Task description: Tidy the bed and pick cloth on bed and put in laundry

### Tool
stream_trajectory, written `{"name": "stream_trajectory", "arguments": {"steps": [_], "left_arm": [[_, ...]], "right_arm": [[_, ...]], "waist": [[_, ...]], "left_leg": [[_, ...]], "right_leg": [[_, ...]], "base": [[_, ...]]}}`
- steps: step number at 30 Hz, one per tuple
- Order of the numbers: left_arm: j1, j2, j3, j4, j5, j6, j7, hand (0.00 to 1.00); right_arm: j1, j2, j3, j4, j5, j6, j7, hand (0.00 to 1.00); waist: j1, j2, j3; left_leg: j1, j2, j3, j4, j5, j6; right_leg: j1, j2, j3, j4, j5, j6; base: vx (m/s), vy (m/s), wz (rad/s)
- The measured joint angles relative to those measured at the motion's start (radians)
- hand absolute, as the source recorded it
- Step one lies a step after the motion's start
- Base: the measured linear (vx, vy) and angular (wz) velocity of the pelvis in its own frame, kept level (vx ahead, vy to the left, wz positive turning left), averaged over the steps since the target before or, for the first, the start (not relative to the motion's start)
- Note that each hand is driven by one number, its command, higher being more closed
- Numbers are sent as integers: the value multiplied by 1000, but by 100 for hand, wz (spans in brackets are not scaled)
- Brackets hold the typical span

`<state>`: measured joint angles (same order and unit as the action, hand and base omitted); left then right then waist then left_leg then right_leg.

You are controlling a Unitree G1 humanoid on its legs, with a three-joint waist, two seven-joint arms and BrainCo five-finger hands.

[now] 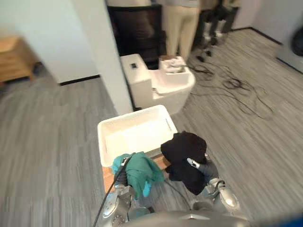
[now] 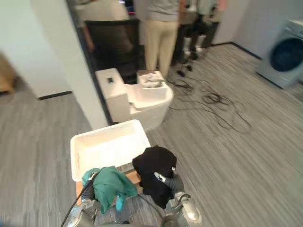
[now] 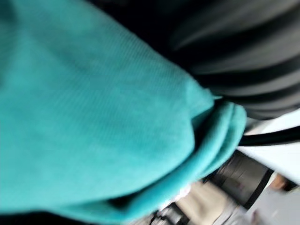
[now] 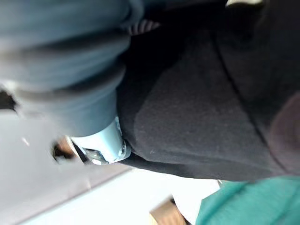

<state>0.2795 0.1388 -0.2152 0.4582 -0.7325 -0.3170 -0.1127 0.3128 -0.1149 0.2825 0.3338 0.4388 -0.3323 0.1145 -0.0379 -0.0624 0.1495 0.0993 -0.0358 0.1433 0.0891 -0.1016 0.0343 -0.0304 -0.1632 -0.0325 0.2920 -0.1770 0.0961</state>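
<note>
A white laundry basket (image 1: 101, 128) stands on a low wooden stand just ahead of me, its inside bare. A teal cloth (image 1: 140, 171) hangs draped over my left hand (image 1: 123, 163) at the basket's near edge; the cloth covers the fingers, and it lies against the dark ribbed cover (image 3: 243, 61) in the left wrist view. My right hand (image 1: 207, 169) holds up a black cloth (image 1: 184, 151) beside the basket's near right corner. A silver finger (image 4: 105, 143) presses into the black cloth (image 4: 197, 117).
Beyond the basket stands a low white unit (image 1: 165, 85) against a white pillar (image 1: 104, 52). A person in beige trousers (image 1: 182, 23) stands behind it. Cables (image 1: 236, 85) trail over the grey floor to the right. A washing machine (image 2: 286, 54) is at far right.
</note>
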Motion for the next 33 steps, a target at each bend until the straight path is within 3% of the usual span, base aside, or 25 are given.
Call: {"name": "stream_trajectory", "arguments": {"steps": [1,2,4,5,6,9,10,12,16,21,25,29,33], "left_arm": [[-3,-5,-3,19,2,7,2,100],[29,-26,-13,18,5,8,2,100],[61,-51,-15,3,7,8,1,100],[70,-56,-15,-6,9,8,1,100],[75,-57,-17,-20,12,9,-8,100],[75,-71,-11,-90,30,29,-45,100],[71,-95,-7,-111,45,37,-60,100],[85,-111,-1,-153,56,46,-77,100],[107,-107,13,-171,58,62,-79,100],[108,-90,30,-180,59,106,-80,100],[106,-73,70,-181,90,141,-111,100],[104,-68,116,-177,97,155,-136,100],[94,-69,153,-149,101,155,-169,100]], "right_arm": [[-2,3,0,16,1,-2,-5,100],[-3,-14,2,19,1,-4,-13,100],[-26,-15,5,12,1,-9,-18,100],[-29,-12,7,7,2,-9,-19,100],[-29,-3,11,-7,2,-12,-20,100],[14,14,9,-106,0,-13,-43,100],[29,16,9,-155,-3,-14,-60,100],[33,27,20,-207,-34,-14,-88,100],[-5,66,15,-281,-137,-11,-169,100],[-39,29,-87,-448,-227,6,-218,100],[-222,-90,-228,-494,-242,71,-195,100],[-364,-174,-244,-494,-245,129,-152,100],[-562,-245,-242,-444,-247,226,-122,100]], "waist": [[5,8,3],[31,40,-12],[33,72,-11],[33,76,-12],[32,74,-11],[22,47,-16],[28,47,-20],[60,42,-26],[61,25,-40],[57,23,-70],[53,6,-82],[50,9,-87],[47,20,-95]], "left_leg": [[18,0,-22,-12,8,-13],[23,29,-39,-53,28,-33],[21,55,-46,-80,41,-51],[22,62,-46,-89,44,-55],[21,77,-29,-97,47,-59],[12,158,241,-44,35,-41],[10,172,295,-35,46,-58],[4,163,299,-34,48,-68],[24,126,283,-62,48,-69],[57,92,252,-156,94,-66],[55,83,225,-191,122,-64],[35,78,197,-193,130,-61],[2,75,168,-193,158,-55]], "right_leg": [[11,-2,-19,16,-12,-5],[24,13,-47,-23,-12,-12],[46,35,-81,-65,-1,-28],[52,41,-90,-76,1,-33],[74,49,-120,-98,5,-39],[136,32,-241,-142,9,-45],[146,22,-271,-143,10,-43],[150,13,-274,-156,18,-29],[182,-13,-281,-174,23,-19],[198,-24,-290,-181,25,-14],[200,-24,-307,-191,32,-2],[203,-22,-324,-214,37,5],[191,-17,-362,-230,54,8]], "base": [[167,-281,88],[140,-213,48],[133,-189,26],[106,-188,32],[73,-133,62],[122,-82,102],[115,20,86],[83,109,27],[59,102,14],[-3,53,19],[-68,5,16],[-55,-7,17],[-21,-13,27]]}}
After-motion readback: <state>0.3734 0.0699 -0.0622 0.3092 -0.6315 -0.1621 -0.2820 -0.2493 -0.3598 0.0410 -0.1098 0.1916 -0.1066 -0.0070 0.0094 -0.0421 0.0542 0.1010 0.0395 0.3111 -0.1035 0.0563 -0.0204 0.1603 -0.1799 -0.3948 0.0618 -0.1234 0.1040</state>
